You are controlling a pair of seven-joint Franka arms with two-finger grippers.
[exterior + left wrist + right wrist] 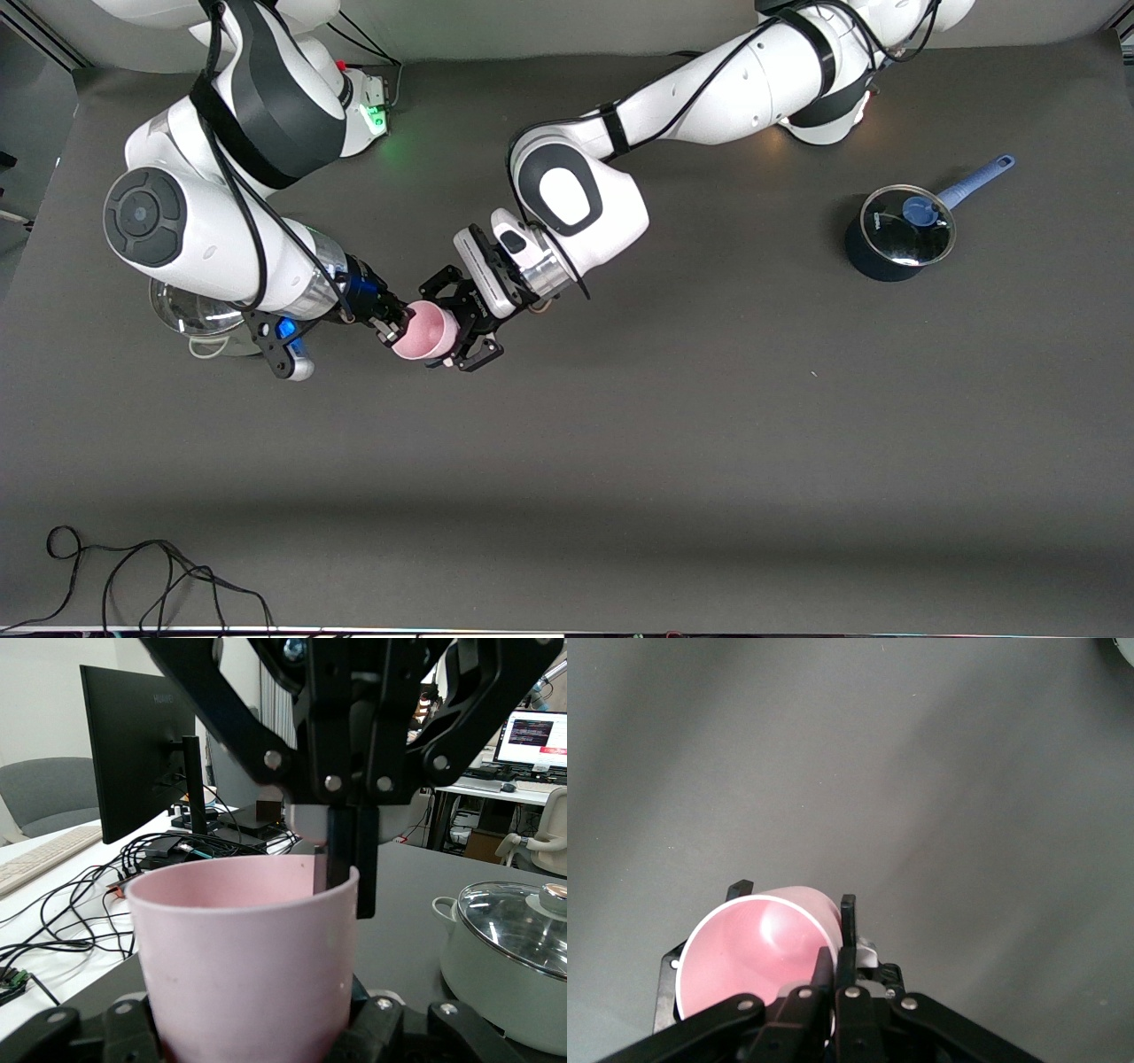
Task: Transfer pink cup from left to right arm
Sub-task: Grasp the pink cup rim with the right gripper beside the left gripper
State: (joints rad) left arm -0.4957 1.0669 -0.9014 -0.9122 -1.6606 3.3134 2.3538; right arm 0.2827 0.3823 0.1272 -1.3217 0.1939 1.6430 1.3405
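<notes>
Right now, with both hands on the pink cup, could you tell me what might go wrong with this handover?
1. The right hand pinches only the thin rim of the cup; once the left hand lets go, the cup may pivot or slip.
2. Both hands are shut on the cup in the air above the table; if either arm pulls away early, the cup could be yanked free and drop.
3. The white pot sits close by; a swinging arm might hit it.

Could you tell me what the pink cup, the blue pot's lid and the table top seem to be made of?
Pink cup: probably plastic, matte pale pink, thin even wall with a soft sheen inside. Lid on the blue pot: looks like clear glass in a metal rim, since it reflects light and shows the pot through it; the knob is blue. Table top: dark grey, matte, perhaps a mat; material unclear.
</notes>
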